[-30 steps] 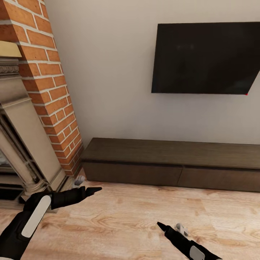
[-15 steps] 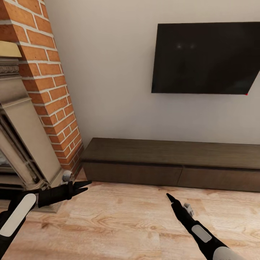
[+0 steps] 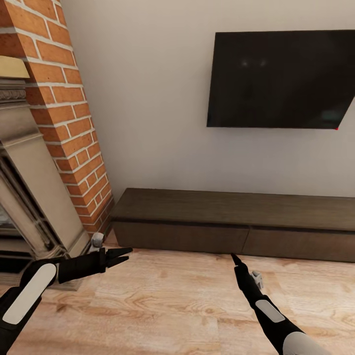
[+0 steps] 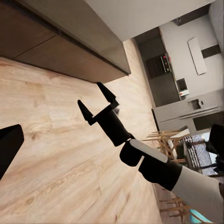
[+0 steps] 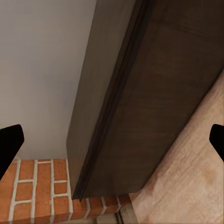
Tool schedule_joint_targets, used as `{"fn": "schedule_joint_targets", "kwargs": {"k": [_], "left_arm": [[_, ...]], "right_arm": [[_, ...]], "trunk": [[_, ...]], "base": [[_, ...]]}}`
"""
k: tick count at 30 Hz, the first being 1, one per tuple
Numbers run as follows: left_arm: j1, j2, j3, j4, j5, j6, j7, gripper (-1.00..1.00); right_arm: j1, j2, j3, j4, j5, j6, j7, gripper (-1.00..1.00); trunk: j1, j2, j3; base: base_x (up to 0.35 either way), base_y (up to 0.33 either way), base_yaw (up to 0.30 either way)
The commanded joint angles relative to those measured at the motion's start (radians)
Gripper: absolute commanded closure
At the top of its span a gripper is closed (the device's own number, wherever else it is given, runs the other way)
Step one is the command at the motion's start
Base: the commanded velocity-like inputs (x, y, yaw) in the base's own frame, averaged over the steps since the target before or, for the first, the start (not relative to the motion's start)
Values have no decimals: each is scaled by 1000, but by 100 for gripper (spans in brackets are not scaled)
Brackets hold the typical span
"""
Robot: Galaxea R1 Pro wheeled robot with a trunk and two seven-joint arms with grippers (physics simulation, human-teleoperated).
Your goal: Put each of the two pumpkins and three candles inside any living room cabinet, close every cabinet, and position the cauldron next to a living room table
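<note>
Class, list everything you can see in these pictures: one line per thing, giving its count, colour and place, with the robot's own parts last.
cabinet: one, dark brown, low against the wall, fronts closed
television: one, black, on the wall above the cabinet
brick column: one, red-orange, left of the cabinet
fireplace: one, stone-coloured, far left
floor: pale wood, in front of the cabinet
wall: off-white, behind the cabinet
left gripper: one, black, jaws apart, low over the floor
right gripper: one, black, jaws apart, near the cabinet front
</note>
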Motion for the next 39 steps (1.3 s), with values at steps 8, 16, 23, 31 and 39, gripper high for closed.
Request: {"fn": "schedule_joint_targets", "kwargs": {"k": [8,16,23,31,39], "left_arm": [[-1,2,-3,-1,20,3,-4,-100],[-1,0,-4,-4,39,3,-4,-100],[-1,0,-4,-5,45,3,-4,-100],[-1,-2,-7,-5,45,3,-4,-100],[0,-10,-26,-9,45,1,-5,-100]], "right_arm": [[-2,-1,-101,1,-13,31,99,-100],[-1,0,-147,1,-9,85,138,-100],[-1,0,-151,1,-8,84,139,-100],[-1,1,-173,3,-8,88,134,-100],[-1,1,-175,7,-7,54,129,-100]], "trunk": [[23,-42,-20],[54,-98,-45],[80,-147,-67],[111,-203,-92],[142,-259,-117]], "base": [[0,0,0],[0,0,0],[0,0,0],[0,0,0],[0,0,0]]}}
